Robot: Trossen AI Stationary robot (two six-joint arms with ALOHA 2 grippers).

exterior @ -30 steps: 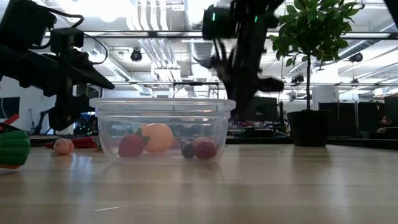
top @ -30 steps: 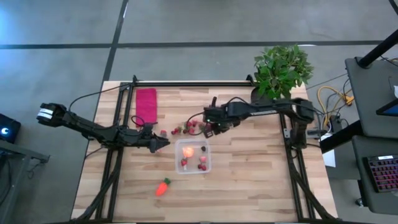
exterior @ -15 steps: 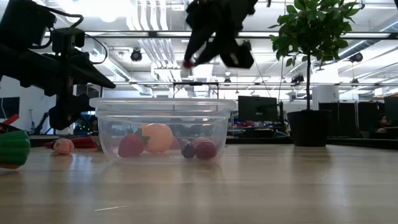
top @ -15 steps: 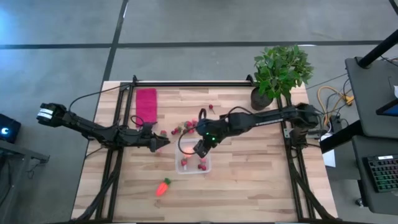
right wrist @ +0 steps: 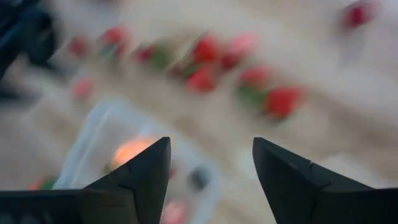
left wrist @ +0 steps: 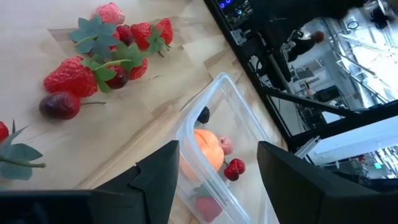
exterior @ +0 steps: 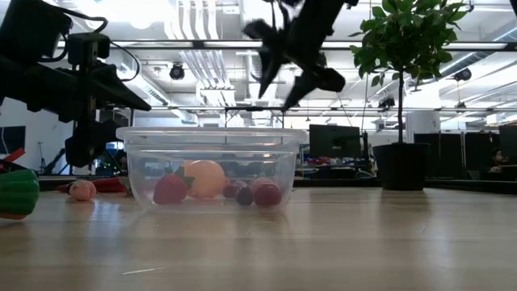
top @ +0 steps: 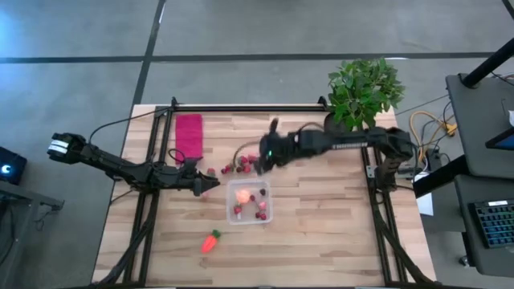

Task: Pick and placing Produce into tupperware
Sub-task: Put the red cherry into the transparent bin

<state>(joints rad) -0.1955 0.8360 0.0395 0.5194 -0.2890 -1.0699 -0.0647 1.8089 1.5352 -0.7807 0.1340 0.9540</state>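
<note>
Clear squarish plastic tupperware (top: 250,201), part-filled with berries and a pale round fruit; right gripper (top: 261,157) held above it, fingers open, emptied; left gripper (top: 210,185) parked beside it, fingers open.

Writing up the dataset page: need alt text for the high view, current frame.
Top-down view of a wooden table: a clear plastic container holding an orange fruit and red berries sits mid-table, the right gripper just behind it, jaws open, the left gripper beside it. A carrot, loose strawberries, red cloth and potted plant surround them.

Left gripper (left wrist: 214,171) fingers parted, empty; clear tupperware (left wrist: 249,134) beyond holds pale orange fruit (left wrist: 204,148) and red berries (left wrist: 234,168); strawberries (left wrist: 93,62) scattered on table (left wrist: 37,25).
</note>
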